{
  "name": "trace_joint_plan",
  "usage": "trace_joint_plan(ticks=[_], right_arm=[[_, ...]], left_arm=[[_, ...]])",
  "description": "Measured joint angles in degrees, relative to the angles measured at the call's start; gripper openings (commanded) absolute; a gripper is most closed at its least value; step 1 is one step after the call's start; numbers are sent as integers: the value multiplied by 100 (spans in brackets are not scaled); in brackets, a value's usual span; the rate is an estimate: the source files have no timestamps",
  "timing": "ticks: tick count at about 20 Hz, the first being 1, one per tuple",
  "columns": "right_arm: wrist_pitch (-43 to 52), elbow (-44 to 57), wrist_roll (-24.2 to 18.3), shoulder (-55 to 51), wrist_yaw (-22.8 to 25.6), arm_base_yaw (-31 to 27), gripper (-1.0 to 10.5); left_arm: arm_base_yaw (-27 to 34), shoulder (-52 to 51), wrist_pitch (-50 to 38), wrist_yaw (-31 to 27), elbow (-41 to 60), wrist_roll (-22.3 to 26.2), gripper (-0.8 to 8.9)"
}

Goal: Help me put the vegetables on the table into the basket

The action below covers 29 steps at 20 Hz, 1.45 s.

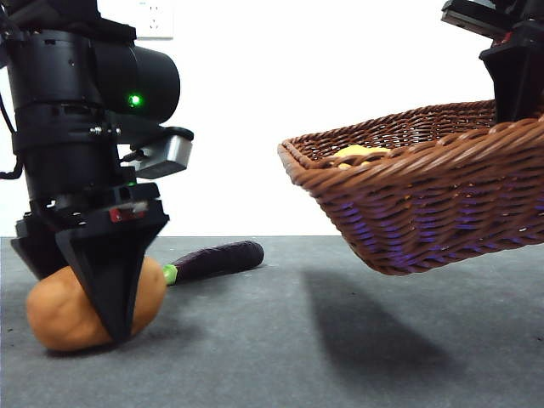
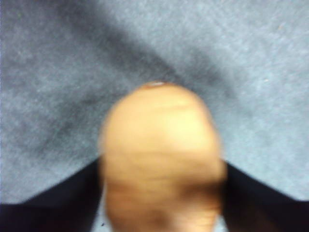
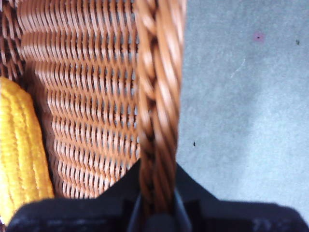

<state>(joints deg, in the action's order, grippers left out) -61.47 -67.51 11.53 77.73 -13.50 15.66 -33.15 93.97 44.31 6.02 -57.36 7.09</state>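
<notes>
Lower left of frame: left gripper (image 1: pixel 112 319) is closing on the potato (image 1: pixel 59 310) on the table (image 1: pixel 340 357), eggplant (image 1: pixel 217 259) behind. Upper right: right gripper (image 3: pixel 157 212) pinches the rim of the raised, tilted basket (image 1: pixel 425 204); the corn cob (image 3: pixel 19 154) lies inside.

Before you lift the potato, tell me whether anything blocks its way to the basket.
Nothing visible does. The left gripper is closing on the potato on the table; the right gripper holds the basket tilted above the table by its rim. Bare table lies between them; the eggplant lies behind the potato, off that line.
</notes>
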Motion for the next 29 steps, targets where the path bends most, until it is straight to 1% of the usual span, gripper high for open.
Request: trace_joint_plan(ticks=[3,4,6,8,10,11,12,13,15,17,18,20,21,23,24,25,27,28,29], right_arm=[[2,0,2,0,2,-2,-11],[0,0,2,0,2,0,-11],[2,0,4,0,0,0,-11],[2,0,4,0,2,0,-11],[2,0,4,0,0,2,-11],[-2,0,4,0,0,2,-11],[-15,0,7,0,-2,4,-11],[-44,0,7,0,-28,13,-11],[-63,0,7,0,-55,118,-11],[-57,0,17,0,-52,334,-11],[-48,0,52,0,-50,422,-11],[-24,0,131,0,-63,546,-11],[-28,0,153,0,-63,570,-11],[-31,0,164,0,-63,570,-11],[-31,0,175,0,-63,570,-11],[-28,0,177,0,-61,568,-11],[-28,0,179,0,-63,570,-11],[-26,0,179,0,-63,570,-11],[-26,0,179,0,-63,570,-11]], left_arm=[[2,-411,26,96,-2,-72,-8],[2,-638,70,271,-9,-144,-8],[2,-1137,98,979,-76,-448,-8],[2,-1657,-203,2081,-157,-927,-8],[-15,-2114,-1056,3174,-175,-1567,-8],[-39,-2256,-1609,3370,-205,-1937,-8],[-55,-2297,-2109,3416,-295,-2302,-8],[-55,-2236,-2415,3421,-461,-2594,-8],[-52,-1934,-2446,3416,-859,-2892,-8],[-160,-1519,-2312,3311,-1281,-2929,-8],[-284,-1314,-2105,3069,-1521,-2909,-8],[-525,-933,-1561,2465,-1910,-2712,-8],[-599,-745,-1445,2302,-1996,-2610,-8],[-695,-435,-1412,2210,-2020,-2494,12],[-745,-332,-1333,2142,-2020,-2465,84],[-815,-254,-1222,2020,-2017,-2461,250],[-927,-221,-1174,1727,-2017,-2461,518],[-966,-221,-1182,1596,-2017,-2463,559],[-979,-221,-1246,1550,-2017,-2472,576]])
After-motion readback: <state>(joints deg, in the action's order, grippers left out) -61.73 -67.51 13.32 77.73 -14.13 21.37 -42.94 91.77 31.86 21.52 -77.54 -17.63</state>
